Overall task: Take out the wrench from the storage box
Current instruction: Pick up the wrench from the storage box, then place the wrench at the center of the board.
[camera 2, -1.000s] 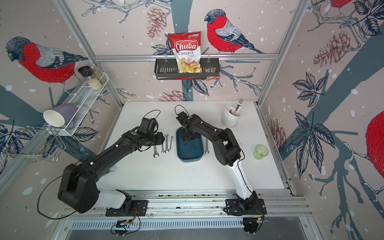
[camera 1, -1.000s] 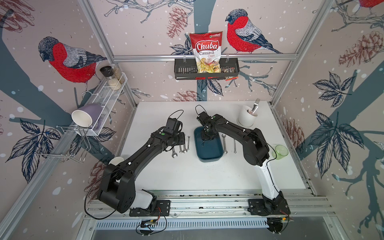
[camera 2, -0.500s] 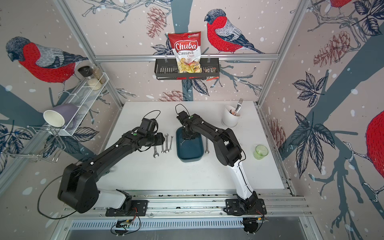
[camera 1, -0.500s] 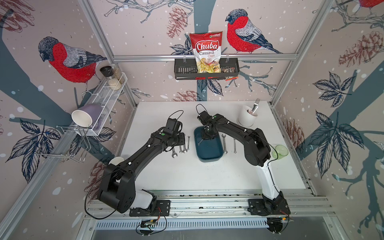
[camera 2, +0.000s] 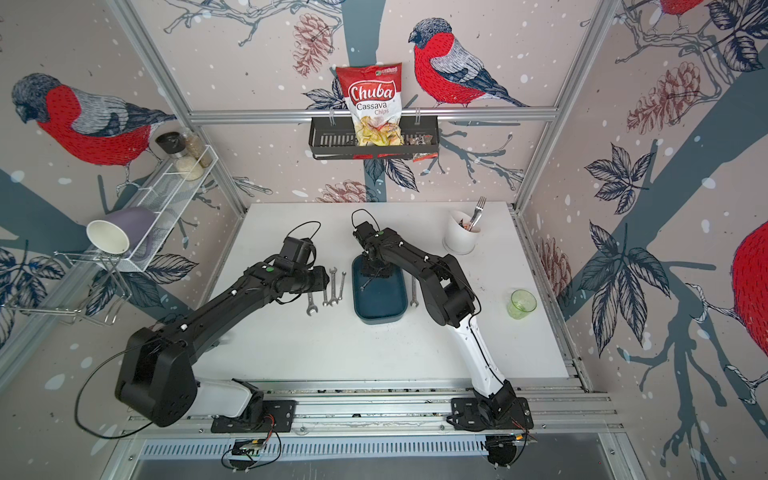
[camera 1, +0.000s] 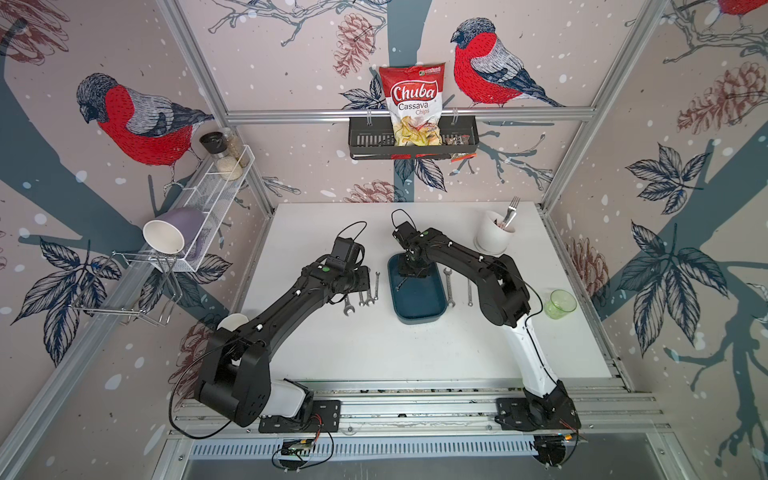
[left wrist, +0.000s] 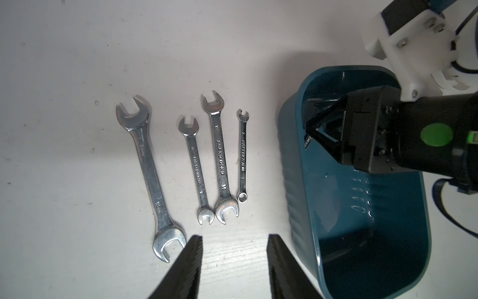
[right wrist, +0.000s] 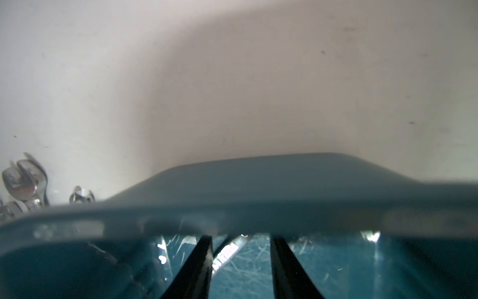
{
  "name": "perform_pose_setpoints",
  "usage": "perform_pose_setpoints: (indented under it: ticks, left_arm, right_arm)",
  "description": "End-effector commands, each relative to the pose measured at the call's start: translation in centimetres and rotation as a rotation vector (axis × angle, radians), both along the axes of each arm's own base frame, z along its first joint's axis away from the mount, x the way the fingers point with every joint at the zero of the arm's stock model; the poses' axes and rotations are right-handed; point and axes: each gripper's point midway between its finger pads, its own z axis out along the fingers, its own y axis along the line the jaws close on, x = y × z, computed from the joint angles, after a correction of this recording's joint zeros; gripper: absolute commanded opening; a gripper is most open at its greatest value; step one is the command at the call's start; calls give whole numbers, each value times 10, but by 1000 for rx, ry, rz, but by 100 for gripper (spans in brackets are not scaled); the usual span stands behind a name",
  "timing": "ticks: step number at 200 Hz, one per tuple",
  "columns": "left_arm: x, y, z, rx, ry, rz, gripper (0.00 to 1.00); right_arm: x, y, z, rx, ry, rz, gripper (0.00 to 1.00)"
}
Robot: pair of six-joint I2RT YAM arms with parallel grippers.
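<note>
**Wrench (right wrist: 229,249) on box floor, right jaws parted around it**

Storage box (camera 1: 419,309) sits mid-table (camera 1: 415,357). Wrench lies in its far half. Right gripper (right wrist: 240,242) reaches down inside box, fingers a moderate way apart, wrench shaft between them and close against one, not clamped. Left gripper (left wrist: 235,236) hovers over table just beside box, jaws moderately apart, empty. Row of four wrenches (left wrist: 219,155) lies before it.

A robot lab booth: aluminium frame (camera 1: 409,114) around wallpapered panels (camera 1: 270,50)
</note>
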Motion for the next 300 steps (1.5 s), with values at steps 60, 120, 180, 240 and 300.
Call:
perform_pose_setpoints:
  ticks: [60, 120, 180, 240, 300]
  left_arm:
    - [1, 2, 3, 8, -14, -3, 46]
    - [1, 2, 3, 9, -15, -2, 46]
    - [1, 3, 1, 17, -13, -1, 46]
    - [3, 2, 3, 14, -15, -3, 46]
    - [4, 1, 4, 12, -14, -4, 46]
  right_arm:
    - [-7, -23, -22, -157, 32, -10, 25]
    - [-13, -29, -24, -173, 40, 32, 9]
    - [-14, -28, -4, -146, -1, 60, 2]
    - [-14, -33, 36, -126, -70, 83, 1]
    - [-13, -42, 66, -124, -115, 84, 0]
